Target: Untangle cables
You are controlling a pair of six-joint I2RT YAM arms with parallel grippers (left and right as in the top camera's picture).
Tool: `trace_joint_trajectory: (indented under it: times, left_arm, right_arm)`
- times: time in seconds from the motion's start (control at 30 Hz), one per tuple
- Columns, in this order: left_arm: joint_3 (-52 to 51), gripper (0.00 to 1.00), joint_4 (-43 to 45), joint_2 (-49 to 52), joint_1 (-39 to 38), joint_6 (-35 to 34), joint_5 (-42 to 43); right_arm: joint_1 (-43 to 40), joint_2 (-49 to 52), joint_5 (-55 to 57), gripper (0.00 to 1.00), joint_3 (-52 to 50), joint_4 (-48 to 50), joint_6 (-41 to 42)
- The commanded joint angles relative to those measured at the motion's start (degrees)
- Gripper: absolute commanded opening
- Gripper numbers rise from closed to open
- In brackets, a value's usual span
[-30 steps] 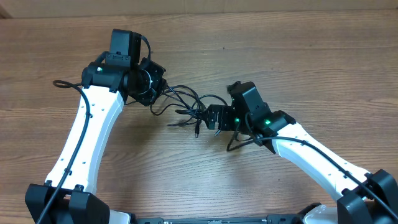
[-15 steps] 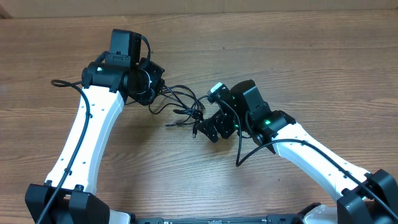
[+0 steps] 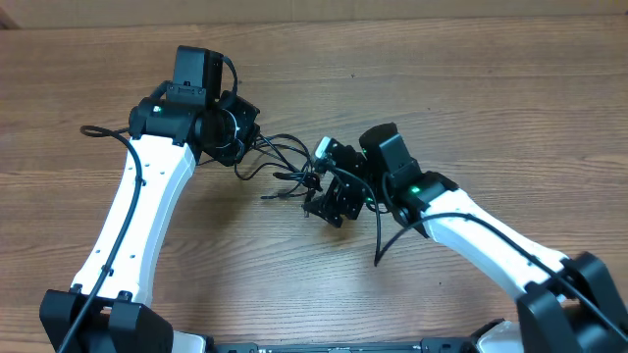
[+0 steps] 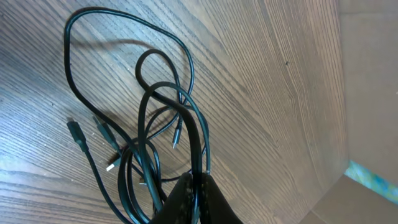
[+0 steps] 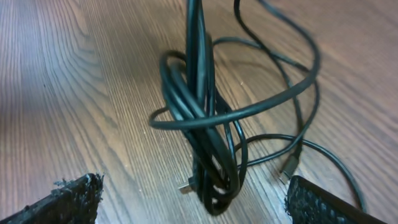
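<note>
The cables [image 3: 285, 162] are thin black cords tangled in a bundle above the wooden table between my two arms. My left gripper [image 4: 198, 198] is shut on strands of the cables [image 4: 155, 118] and holds the bundle from the left side; loops and small plugs hang below it. My right gripper [image 3: 329, 191] is open, its two padded fingers spread wide on either side of the hanging bundle of cables [image 5: 208, 143], with a small plug at the bundle's bottom. The fingers do not touch the cords.
The wooden table [image 3: 471, 108] runs on all sides. A cardboard wall [image 4: 373, 93] shows at the table's far edge. A thicker black arm wire [image 3: 378, 245] loops off my right arm onto the table.
My right gripper has turned and moved left toward the tangle, so its open fingers now straddle the bundle. The left arm has stayed still, holding the cables.
</note>
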Motion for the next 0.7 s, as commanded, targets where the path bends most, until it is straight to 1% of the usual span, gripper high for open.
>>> trace_joint_trajectory:
  times: [0.0, 0.07, 0.1, 0.13, 0.17, 0.2, 0.3, 0.37, 0.5, 0.53, 0.57, 0.6, 0.63, 0.67]
  left_arm:
    - [1.5, 0.06, 0.2, -0.3, 0.2, 1.1, -1.2]
    - [1.5, 0.05, 0.2, -0.3, 0.3, 1.1, -1.2]
    - [1.5, 0.05, 0.0, -0.3, 0.3, 1.1, -1.2]
    - [1.5, 0.05, 0.0, -0.3, 0.3, 1.1, -1.2]
    - [1.5, 0.05, 0.0, -0.3, 0.2, 1.1, -1.2]
    - [1.5, 0.04, -0.3, -0.3, 0.2, 1.1, -1.0]
    - [1.5, 0.04, -0.9, -0.3, 0.2, 1.1, -0.2]
    - [1.5, 0.04, -1.6, -0.3, 0.2, 1.1, -0.1]
    - [1.5, 0.05, -2.1, -0.3, 0.2, 1.1, 1.4]
    - [1.5, 0.09, -2.2, -0.3, 0.2, 1.1, 1.4]
    - [1.5, 0.21, -2.5, -0.3, 0.2, 1.1, 1.3]
    - [1.5, 0.31, -2.7, -0.3, 0.2, 1.5, 1.0]
    - [1.5, 0.65, -2.7, -0.3, 0.2, 4.5, 0.3]
    - [1.5, 0.88, -2.7, -0.3, 0.2, 6.7, 0.1]
  right_arm:
    - [0.2, 3.4, -3.5, 0.93, 0.8, 2.6, -0.9]
    - [0.2, 4.1, -3.5, 0.86, 0.8, 3.6, -0.9]
    - [0.2, 4.2, -3.5, 0.78, 0.8, 4.3, -0.9]
    - [0.2, 4.2, -3.5, 0.65, 0.8, 4.7, -0.9]
    - [0.2, 4.2, -3.5, 0.44, 0.8, 5.6, -0.8]
    - [0.2, 4.3, -3.5, 0.29, 0.8, 6.4, -0.8]
    - [0.2, 4.8, -3.5, 0.04, 0.8, 7.4, -0.5]
    - [0.2, 5.0, -3.5, 0.04, 0.8, 7.4, 0.0]
    - [0.2, 5.1, -3.5, 0.04, 0.8, 7.8, 4.4]
    - [0.2, 5.1, -3.5, 0.04, 0.8, 7.7, 5.8]
    - [0.2, 5.0, -3.6, 0.04, 0.8, 7.7, 8.8]
    - [0.2, 5.0, -3.8, 0.04, 0.8, 7.6, 10.7]
    - [0.1, 4.9, -4.8, 0.04, 0.8, 7.3, 16.8]
    - [0.1, 4.7, -5.9, 0.04, 0.8, 7.1, 21.3]
